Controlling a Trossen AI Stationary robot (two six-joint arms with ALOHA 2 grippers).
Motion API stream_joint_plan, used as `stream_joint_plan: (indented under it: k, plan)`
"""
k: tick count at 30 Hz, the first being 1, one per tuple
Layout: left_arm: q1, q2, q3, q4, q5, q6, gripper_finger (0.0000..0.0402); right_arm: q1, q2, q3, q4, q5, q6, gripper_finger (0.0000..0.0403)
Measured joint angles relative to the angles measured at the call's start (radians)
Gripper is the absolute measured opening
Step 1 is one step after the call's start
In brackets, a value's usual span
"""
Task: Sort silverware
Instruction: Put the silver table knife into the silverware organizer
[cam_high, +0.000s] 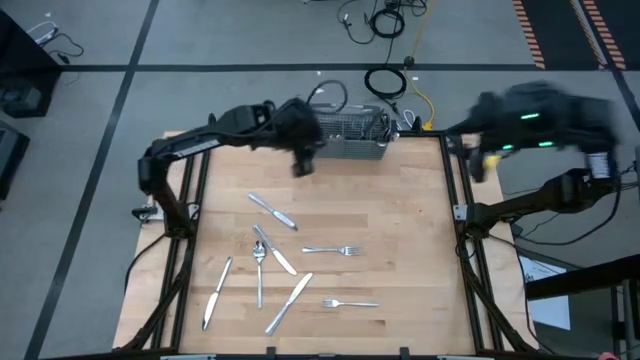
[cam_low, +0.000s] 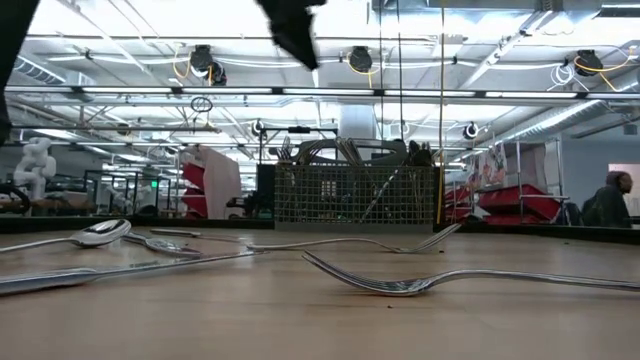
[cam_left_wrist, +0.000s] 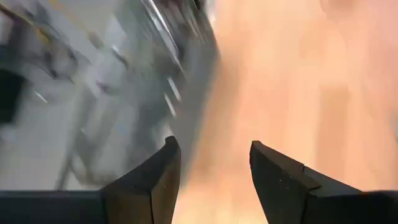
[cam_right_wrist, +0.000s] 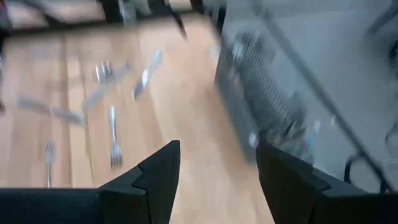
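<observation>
Wooden boards make the table (cam_high: 420, 260) that we see from above, and grey floor with dark lines lies all around it. At the far edge of the table stands a grey wire-mesh basket (cam_high: 352, 136). In the low view we see handles of cutlery standing up inside it, above its rim; which pieces they are we cannot tell.

On the bare wood, well apart from the basket, lies the silverware. We count seven pieces: a knife (cam_high: 272, 211) nearest to the basket, a spoon (cam_high: 259, 268) with another knife (cam_high: 274, 251) lying close against its bowl end, a third knife (cam_high: 217, 292) to the left, a fourth knife (cam_high: 288, 302) lying diagonally, and two forks, one fork (cam_high: 334, 250) in the middle and a second fork (cam_high: 350, 303) nearer to the front edge. None of them is inside a gripper.

We see the left gripper (cam_high: 303, 160) in the air just beside the left end of the basket; its fingers (cam_left_wrist: 152, 183) stand apart with nothing between them. The right gripper (cam_right_wrist: 217, 180) is in the air above the far right corner of the table, also with its jaws spread and empty.

Black cables (cam_high: 385, 80) lie coiled on the floor behind the basket. In the low view the room behind shows ceiling lights, red shelves and a person (cam_low: 607, 200) far at the right.
</observation>
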Motion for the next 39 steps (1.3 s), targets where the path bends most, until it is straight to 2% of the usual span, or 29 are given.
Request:
stream_joint_plan:
  k: [3,7,10,13,17,20,23,32,36,39]
  plan:
    - [-0.013,-0.077,-0.121,-0.052,0.045,-0.026,0.0192,0.010,-0.006,-0.215,0.079,-0.030,-0.003,0.0199]
    - [-0.011,-0.211,-0.411,0.049,0.070,-0.047,0.0191,0.038,-0.042,-0.502,0.340,-0.152,-0.018,0.0199]
    - [0.016,-0.312,-0.651,0.173,0.066,-0.147,0.0191,0.061,-0.063,-0.669,0.545,-0.225,0.029,0.0199]
    - [0.032,-0.378,-0.845,0.264,0.056,-0.252,0.0191,0.079,-0.069,-0.778,0.664,-0.234,0.105,0.0199]
    - [0.048,-0.406,-1.002,0.304,0.002,-0.339,0.0191,0.093,-0.069,-0.857,0.715,-0.208,0.180,0.0199]
    - [0.064,-0.405,-1.077,0.298,-0.043,-0.368,0.0191,0.101,-0.065,-0.895,0.745,-0.181,0.214,0.0199]
    - [0.076,-0.405,-1.131,0.319,-0.045,-0.394,0.0191,0.101,-0.067,-0.902,0.758,-0.181,0.230,0.0199]
    - [0.132,-0.405,-1.211,0.378,-0.048,-0.499,0.0191,0.101,-0.067,-0.903,0.790,-0.181,0.240,0.0199]
    - [0.158,-0.399,-1.216,0.413,0.007,-0.515,0.0190,0.101,-0.067,-0.903,0.793,-0.180,0.248,0.0199]
    - [0.170,-0.388,-1.216,0.380,0.031,-0.574,0.0172,0.101,-0.067,-0.903,0.793,-0.180,0.261,0.0199]
